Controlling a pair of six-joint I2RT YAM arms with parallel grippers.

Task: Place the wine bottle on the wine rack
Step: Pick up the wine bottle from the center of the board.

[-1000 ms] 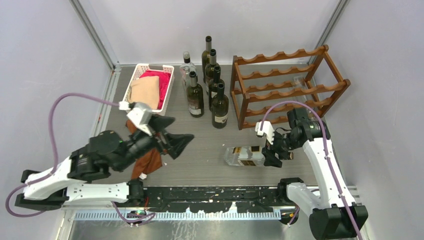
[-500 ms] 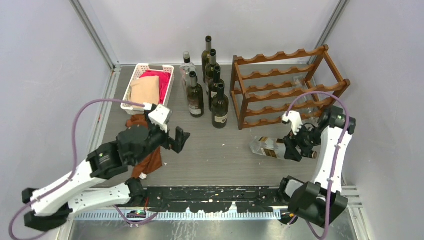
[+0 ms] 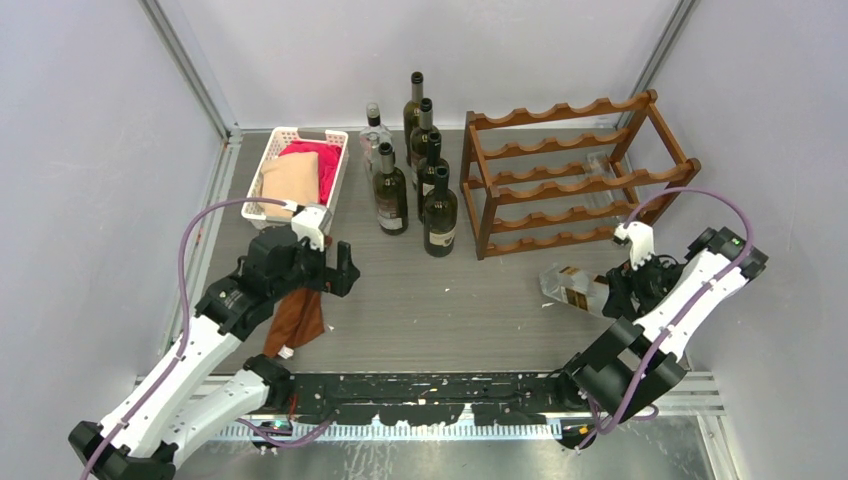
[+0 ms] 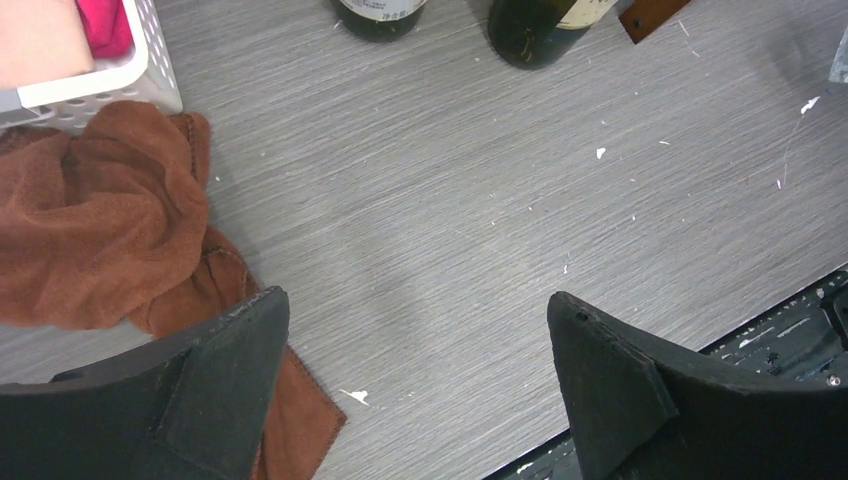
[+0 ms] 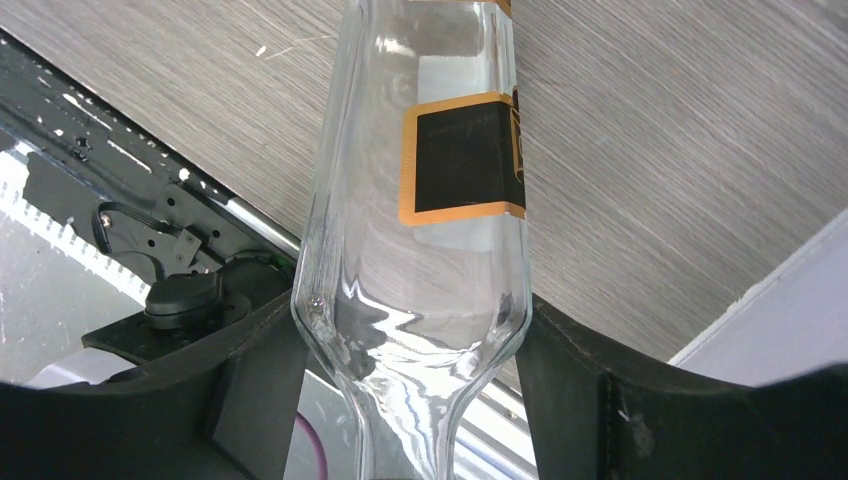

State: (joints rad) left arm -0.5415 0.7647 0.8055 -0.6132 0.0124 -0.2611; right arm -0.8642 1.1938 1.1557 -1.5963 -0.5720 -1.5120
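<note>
right hand (image 3: 625, 290) clamped the clear wine bottle (image 3: 572, 285), tilted, just in front of wine rack (image 3: 575, 180). left hand (image 4: 412, 305) hung spread wide, empty, well left of rack over worktop (image 4: 450, 200).

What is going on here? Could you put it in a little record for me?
Right claw: shut on a clear bottle near its neck, bottle tilted
Left claw: open, empty, above the table near a brown cloth
Wine rack: just beyond the held bottle, which is not yet on it
Also there: dark bottles standing, white basket
</note>
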